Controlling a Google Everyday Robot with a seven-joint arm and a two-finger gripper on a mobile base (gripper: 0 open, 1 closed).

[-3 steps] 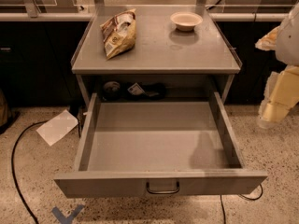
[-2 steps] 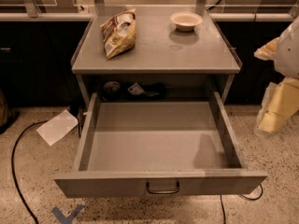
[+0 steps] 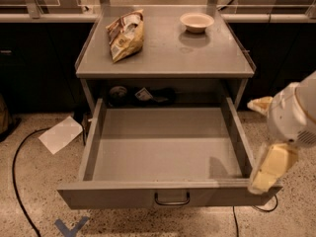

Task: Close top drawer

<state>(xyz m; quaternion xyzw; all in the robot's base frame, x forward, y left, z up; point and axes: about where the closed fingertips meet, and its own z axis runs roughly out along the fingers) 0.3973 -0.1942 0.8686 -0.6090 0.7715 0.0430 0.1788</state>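
The top drawer (image 3: 118,196) of a grey metal cart (image 3: 163,63) is pulled far out towards me. Its inside is bare, and a small dark wire handle (image 3: 172,199) sits at the centre of its flat front. My gripper (image 3: 264,135) is on the right, beside the drawer's right front corner. Its cream fingers stand apart: one fingertip (image 3: 260,104) is by the right side wall and the other (image 3: 268,168) overlaps the front right corner. It holds nothing. The lower drawers are hidden under the open one.
A crumpled chip bag (image 3: 126,33) and a small pale bowl (image 3: 196,21) sit on the cart's top. Dark items (image 3: 143,95) lie at the back, under the top. A white paper (image 3: 60,134), a black cable (image 3: 17,181) and a blue tape mark (image 3: 70,227) are on the floor to the left.
My arm has moved left and down, from beside the cart towards the drawer's right front corner. The drawer has not moved.
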